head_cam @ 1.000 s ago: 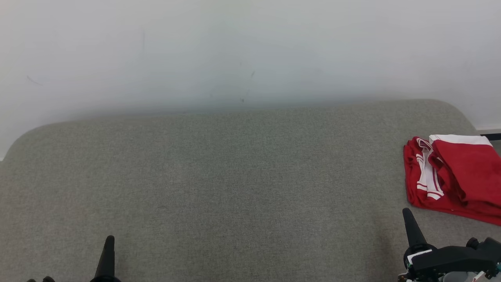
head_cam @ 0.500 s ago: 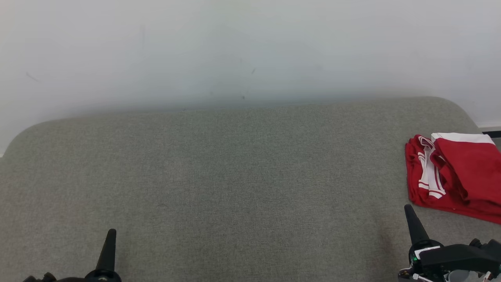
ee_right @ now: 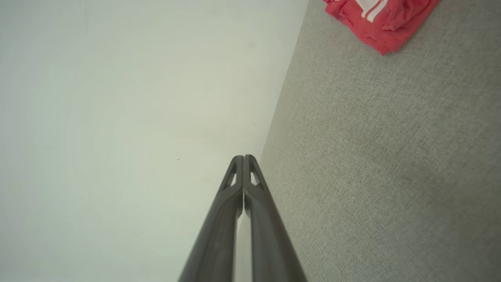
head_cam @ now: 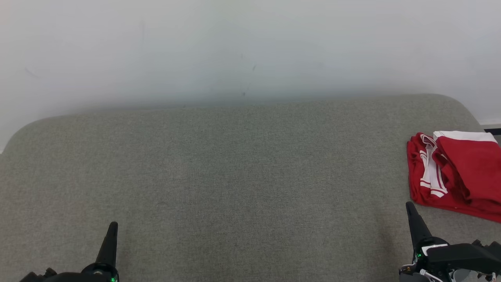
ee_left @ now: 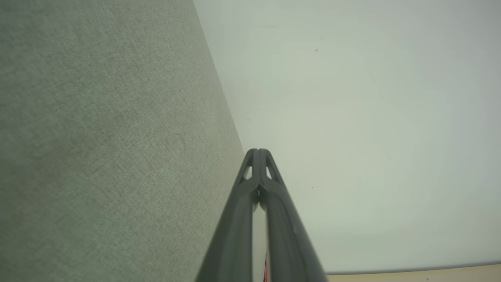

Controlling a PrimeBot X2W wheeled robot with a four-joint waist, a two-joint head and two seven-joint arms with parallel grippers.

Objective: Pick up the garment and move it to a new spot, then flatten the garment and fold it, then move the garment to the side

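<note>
Jaws pressed together on the left gripper (head_cam: pixel 110 237), lower left, nothing pinched. Same w/ the right gripper (head_cam: pixel 414 220), lower right, also empty. We see both over the grey fabric surface (head_cam: pixel 235 176), well apart from each other.

Beyond the right gripper's tip, close but not touching, lies the garment (head_cam: pixel 458 172). It is red, loosely folded and wrinkled, w/ a white band along its far edge and white stripes on a bunched part at its left. It sits at the surface's right end, cut off by the head view's edge. A pale wall (head_cam: pixel 250 47) stands behind.
</note>
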